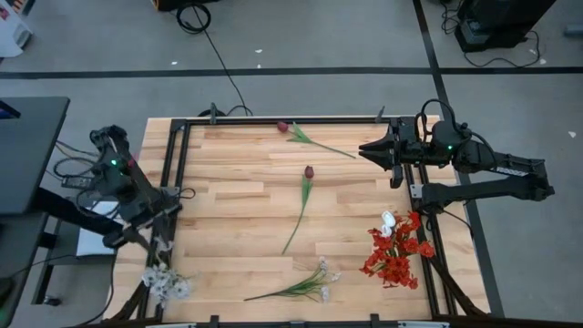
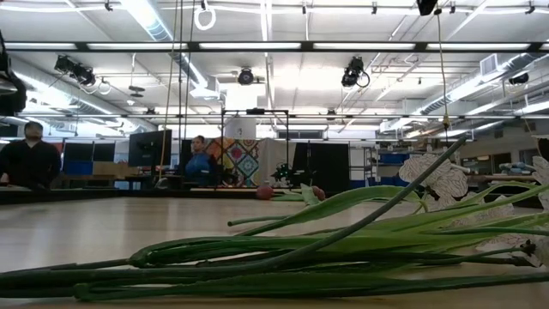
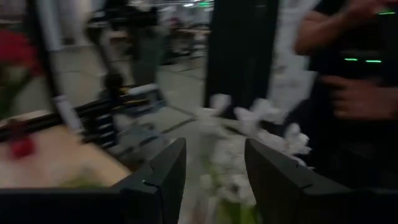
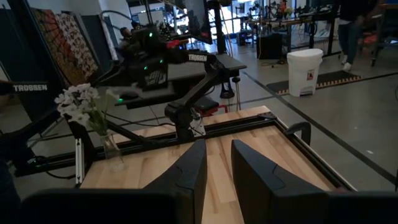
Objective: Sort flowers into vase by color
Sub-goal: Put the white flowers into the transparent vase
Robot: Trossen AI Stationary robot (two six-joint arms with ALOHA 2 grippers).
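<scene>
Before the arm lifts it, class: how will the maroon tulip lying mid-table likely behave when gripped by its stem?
The maroon tulip has a long thin stem that curves across the table, so it will probably bend and droop from wherever it is held. It looks light. The bud at one end may make that end sag or swing.

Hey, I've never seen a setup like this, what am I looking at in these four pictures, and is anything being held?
Two dark robot arms work at a wooden table. One picture looks straight down, one looks level across the tabletop, and two come from cameras on the wrists. The left gripper is open just above a vase of white flowers at the table's left corner, holding nothing. The right gripper waits at the far right edge, also empty. Two maroon tulips and a white spray lie on the table, and red flowers stand upright at its right.
</scene>
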